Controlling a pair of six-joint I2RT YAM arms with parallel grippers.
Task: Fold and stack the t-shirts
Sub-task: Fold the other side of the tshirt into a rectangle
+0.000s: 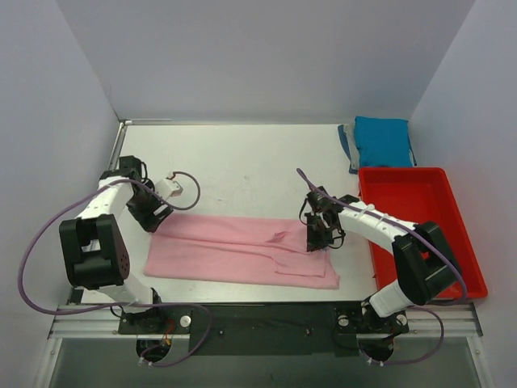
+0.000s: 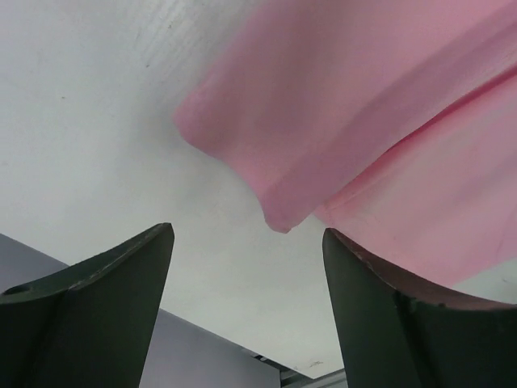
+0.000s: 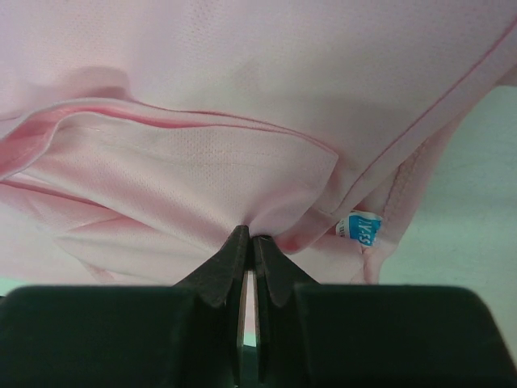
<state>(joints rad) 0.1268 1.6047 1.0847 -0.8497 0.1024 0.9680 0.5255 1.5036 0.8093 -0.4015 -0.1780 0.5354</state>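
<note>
The pink t-shirt [image 1: 234,249] lies folded lengthwise as a long strip across the near middle of the table. My right gripper [image 1: 320,239] is shut on a fold of the pink t-shirt [image 3: 202,186] near its collar end, where a blue label [image 3: 358,228] shows. My left gripper [image 1: 152,217] is open at the strip's far left corner; the pink t-shirt's corner [image 2: 279,212] hangs just past its fingertips [image 2: 161,238], not gripped. The teal t-shirt [image 1: 382,141] lies folded at the back right.
A red plastic tray [image 1: 418,226] stands on the right side, beside my right arm. White walls enclose the table on the left, back and right. A metal rail runs along the near edge [image 1: 266,317].
</note>
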